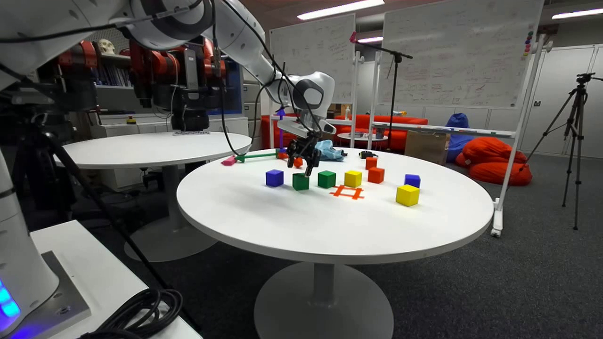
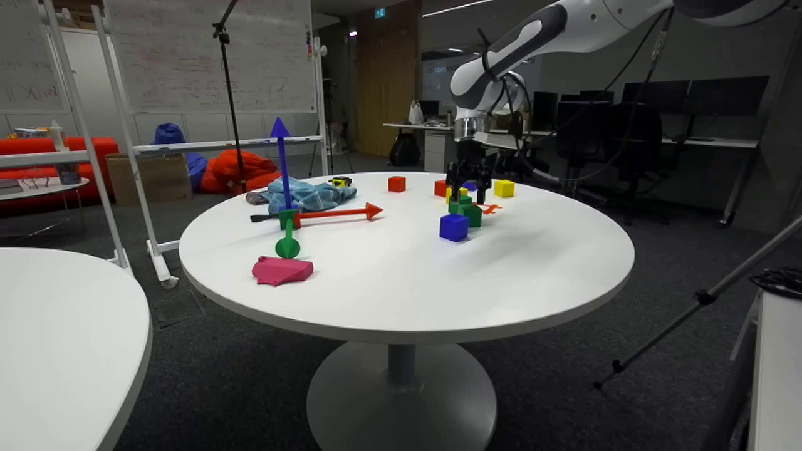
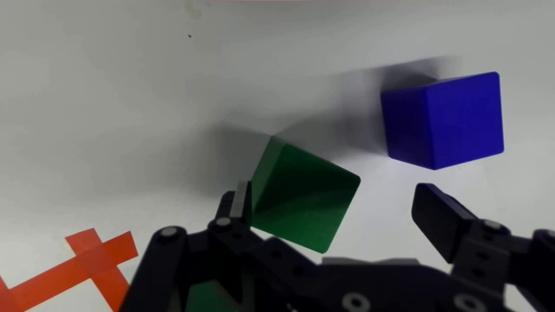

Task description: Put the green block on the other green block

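1. Whiteboards (image 1: 461, 61) stand at the far side of the room, their writing too faint to read; nearer is a round white table (image 1: 339, 230).
2. In an exterior view, the robot arm (image 1: 240, 42) reaches in from the left, its upper section running out of the frame.
3. Pointing down, the gripper (image 3: 334, 197) has its jaws spread wide apart.
4. The green block (image 1: 300, 182) stands on the table beneath the jaws. In the wrist view it shows between the fingers, close to the one on the left, which hides part of a side face; whether they touch cannot be told.
5. The other green block (image 1: 326, 179) stands just to the right in an exterior view, with a gap between the two. The wrist view gives only a scrap of it at the bottom edge, behind dark gripper parts.
6. Left of the green block, apart from it, is a blue cube (image 1: 274, 178).
7. Red-orange tape (image 3: 93, 260) is cut off by the left and bottom edges of the wrist view.
8. Far across the table, a crumpled blue cloth (image 1: 330, 151) runs partly behind the gripper; the dark object (image 1: 367, 154) to its right is too small to name.
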Controlling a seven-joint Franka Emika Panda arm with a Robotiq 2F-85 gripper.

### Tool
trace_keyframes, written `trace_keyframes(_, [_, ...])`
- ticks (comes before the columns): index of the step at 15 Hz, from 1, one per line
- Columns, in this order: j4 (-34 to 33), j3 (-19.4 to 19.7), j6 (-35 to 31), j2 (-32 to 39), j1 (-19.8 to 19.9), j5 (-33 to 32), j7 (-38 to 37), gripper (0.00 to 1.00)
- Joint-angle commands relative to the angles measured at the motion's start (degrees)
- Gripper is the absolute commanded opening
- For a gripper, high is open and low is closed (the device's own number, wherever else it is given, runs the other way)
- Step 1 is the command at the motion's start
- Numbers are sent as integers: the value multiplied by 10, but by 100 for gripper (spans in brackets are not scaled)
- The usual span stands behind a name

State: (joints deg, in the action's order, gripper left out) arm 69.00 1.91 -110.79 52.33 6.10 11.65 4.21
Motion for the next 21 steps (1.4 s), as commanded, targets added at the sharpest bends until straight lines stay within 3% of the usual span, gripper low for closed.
trace_keyframes(1, [-28,-6,13,18,7,-13,-14,100])
trace_keyframes(13, [-78,-4,26,63,10,-19,-16,100])
trace_keyframes(14, [-78,-4,27,64,11,-19,-14,75])
trace_keyframes(16, [-82,-5,28,66,12,-20,-14,68])
trace_keyframes(20, [-85,-5,29,67,14,-20,-13,35])
trace_keyframes(21, [-86,-5,30,66,14,-20,-13,34])
